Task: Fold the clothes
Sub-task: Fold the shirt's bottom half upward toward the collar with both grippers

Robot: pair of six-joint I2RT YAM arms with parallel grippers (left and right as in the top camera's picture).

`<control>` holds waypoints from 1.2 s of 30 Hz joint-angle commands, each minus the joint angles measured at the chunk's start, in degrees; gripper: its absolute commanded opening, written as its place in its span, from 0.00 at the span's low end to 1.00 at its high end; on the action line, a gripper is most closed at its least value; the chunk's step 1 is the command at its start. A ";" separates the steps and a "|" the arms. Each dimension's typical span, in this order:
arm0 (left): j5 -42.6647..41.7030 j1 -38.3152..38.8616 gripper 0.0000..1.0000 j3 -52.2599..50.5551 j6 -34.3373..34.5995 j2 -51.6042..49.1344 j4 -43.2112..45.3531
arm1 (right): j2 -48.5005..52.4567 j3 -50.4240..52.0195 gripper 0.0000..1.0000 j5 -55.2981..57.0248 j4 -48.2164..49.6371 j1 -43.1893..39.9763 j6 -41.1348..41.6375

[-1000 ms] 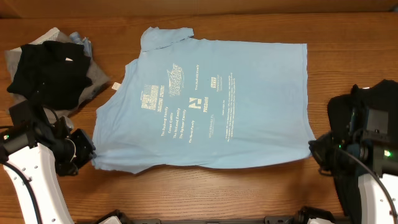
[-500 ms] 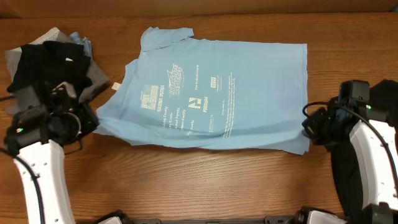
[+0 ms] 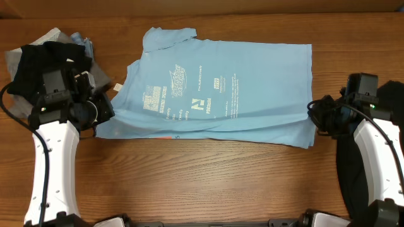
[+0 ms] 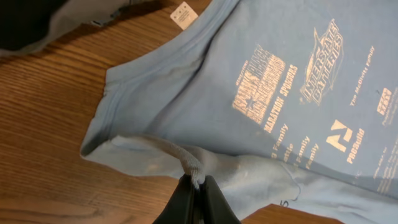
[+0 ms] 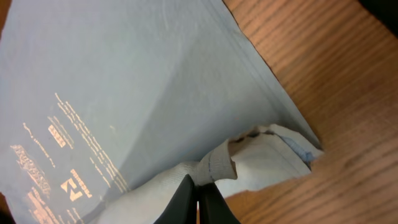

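Note:
A light blue T-shirt (image 3: 214, 88) with small white print lies spread on the wooden table, its near edge lifted and folded over toward the far side. My left gripper (image 3: 106, 112) is shut on the near left corner of the shirt (image 4: 198, 169). On the other side, my right gripper (image 3: 314, 116) is shut on the near right corner (image 5: 214, 163). The turned-up underside shows pale fabric (image 5: 267, 155) and a trace of coloured lettering (image 3: 165, 135). Black and grey clothes (image 3: 47, 60) lie heaped at the far left.
The white neck label (image 3: 117, 87) of the shirt sticks out toward the heap of clothes. A dark object (image 3: 391, 101) sits at the right edge behind my right arm. Bare wood (image 3: 208, 183) runs along the near side of the table.
Both grippers have carried the shirt's near edge away from the front of the table toward the far side, folding the lower part over the printed area. Both arms moved with it.

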State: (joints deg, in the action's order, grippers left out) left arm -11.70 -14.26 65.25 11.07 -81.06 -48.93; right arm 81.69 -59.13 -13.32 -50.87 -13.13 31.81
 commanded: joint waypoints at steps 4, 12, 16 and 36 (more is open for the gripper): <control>1.14 0.22 0.04 1.11 0.96 -2.38 1.88 | 5.07 -0.72 0.04 -4.92 6.01 0.04 -2.27; 1.18 0.79 0.04 1.11 1.42 -5.03 3.15 | 7.87 -0.72 0.04 -6.25 13.22 0.42 -2.27; 1.14 0.79 0.04 1.11 2.89 -5.20 5.42 | 7.87 -0.72 0.04 -6.27 16.98 0.42 -2.25; -3.26 0.79 0.72 1.11 0.90 -5.84 2.89 | 7.91 -0.72 0.48 -5.66 14.73 0.35 -3.43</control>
State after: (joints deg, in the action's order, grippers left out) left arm -13.47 -13.85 65.30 14.55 -86.30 -43.86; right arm 89.54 -59.13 -19.09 -35.59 -13.02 29.67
